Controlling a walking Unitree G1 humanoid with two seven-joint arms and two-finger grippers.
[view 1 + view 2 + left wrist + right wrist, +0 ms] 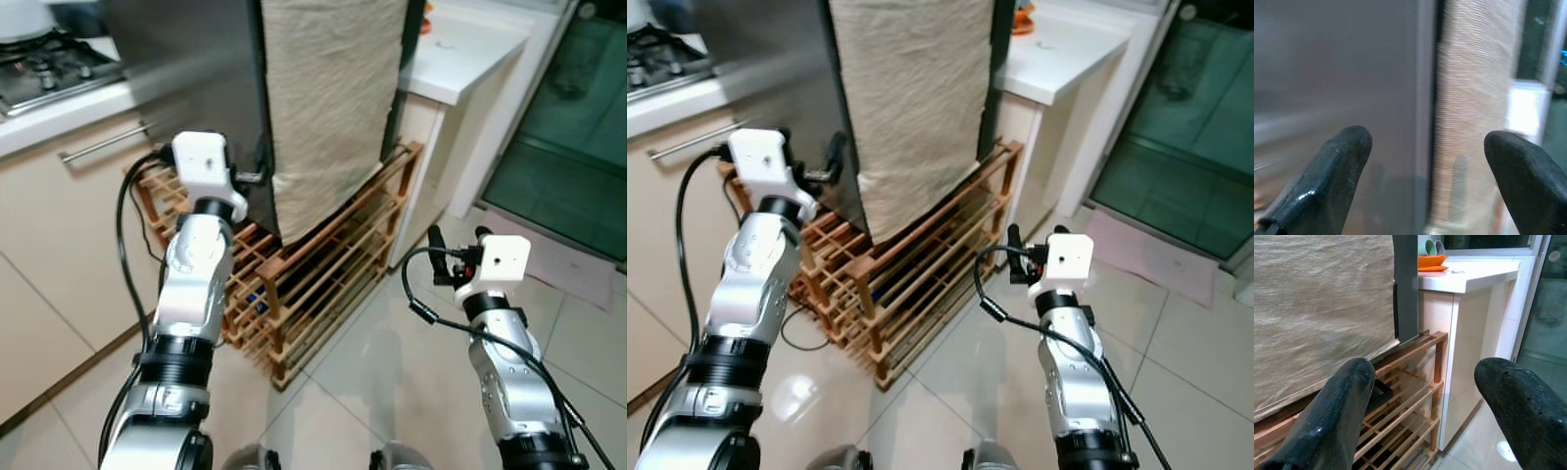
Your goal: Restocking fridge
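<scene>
Both grippers are raised in front of a dark grey fridge (196,69) that stands in the upper middle of the left eye view. Left gripper (257,174), in the middle left of that frame, reaches to the front corner of the fridge, some way above its lower edge; its two black fingers (1327,181) are spread apart and hold nothing, and between them the wrist view shows the grey side panel and the vertical corner edge. A beige cloth (328,98) hangs over the front of the fridge and ends a little above the rack. I cannot tell if the fingertips touch the metal or stay just beside it.

Right gripper (456,253), in the lower right of the frame, hovers over the floor, well apart from the fridge. Its fingers (1327,421) are also wide apart and empty.

Under the fridge stands a wooden slatted rack (313,284); its near corner comes forward to the lower middle of the frame, between the two arms. At the left is a cream cabinet (59,235) with a long bar handle, and a gas hob (49,64) sits in the upper left corner. At the right of the fridge a white counter (460,54) carries an orange bowl (1431,260). Glossy floor tiles (392,372) lie free in the lower right, up to a glass door (568,127) at the right edge.
</scene>
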